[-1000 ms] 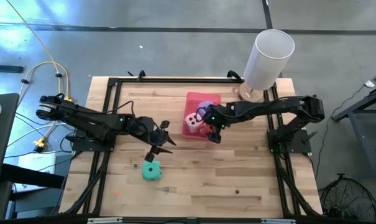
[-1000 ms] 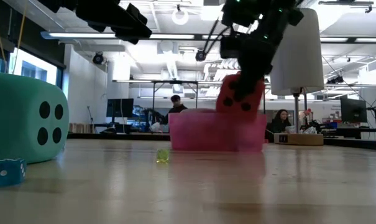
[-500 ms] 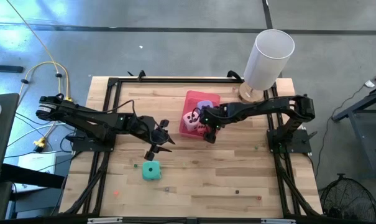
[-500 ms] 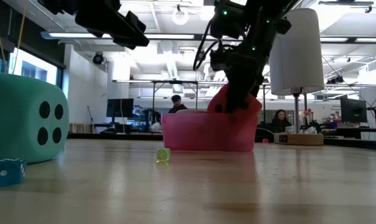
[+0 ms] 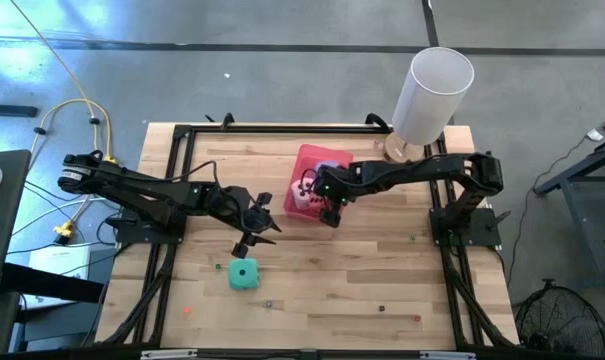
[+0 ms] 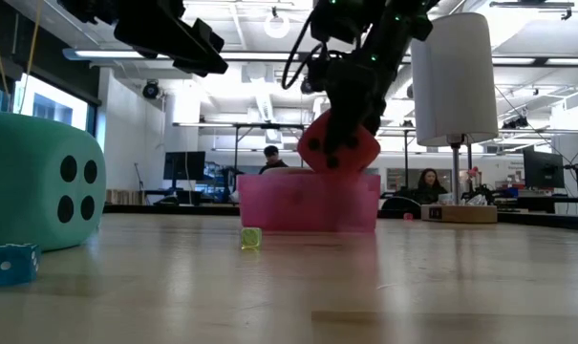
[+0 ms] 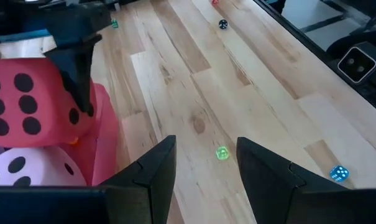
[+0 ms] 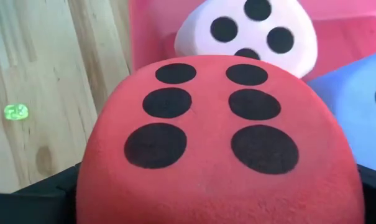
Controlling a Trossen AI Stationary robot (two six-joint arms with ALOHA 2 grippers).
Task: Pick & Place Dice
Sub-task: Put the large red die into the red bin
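Over the pink tray [image 5: 304, 155], the right gripper [image 5: 328, 207] hangs with its fingers spread wide around the red die [image 6: 338, 145], clamping it by two opposite sides so the cube sits tilted just above the tray's rim, six pips facing the wrist camera. Below it in the tray lie the pale pink die [image 8: 257, 31] and, beside that, the purple die [image 8: 362, 99], both close under the held cube. Left of the tray, the left gripper [image 5: 258, 220] hovers above the bare wood with its jaws partly parted and nothing between them. Nearer the table's front edge, well apart from both grippers, the teal die [image 5: 244, 274] rests on the boards. A tiny green die [image 7: 222, 153] and a tiny blue die [image 7: 339, 173] lie scattered on the wood.
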